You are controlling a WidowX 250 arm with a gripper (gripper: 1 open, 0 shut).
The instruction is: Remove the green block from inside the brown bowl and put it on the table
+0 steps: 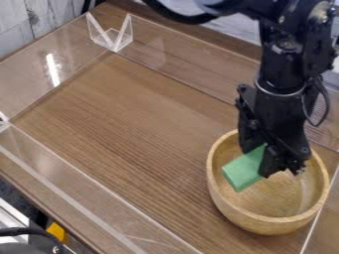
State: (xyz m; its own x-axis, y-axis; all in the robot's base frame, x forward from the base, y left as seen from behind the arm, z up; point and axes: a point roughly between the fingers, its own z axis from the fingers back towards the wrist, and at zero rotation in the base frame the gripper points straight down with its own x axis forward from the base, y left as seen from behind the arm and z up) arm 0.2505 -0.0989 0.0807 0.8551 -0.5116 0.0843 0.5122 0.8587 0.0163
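Note:
At the right front of the table stands the brown bowl, round, light wood, with a thick rim. My black gripper points straight down into the bowl. It is shut on the right end of the green block, which is tilted and sticks out to the left over the bowl's inside. The fingertips are partly hidden behind the block and the gripper body. I cannot tell whether the block's lower edge still touches the bowl.
Clear acrylic walls run along the table's edges. A small clear folded piece stands at the far left corner. The arm rises above the bowl at the upper right. Bare wood lies left of the bowl.

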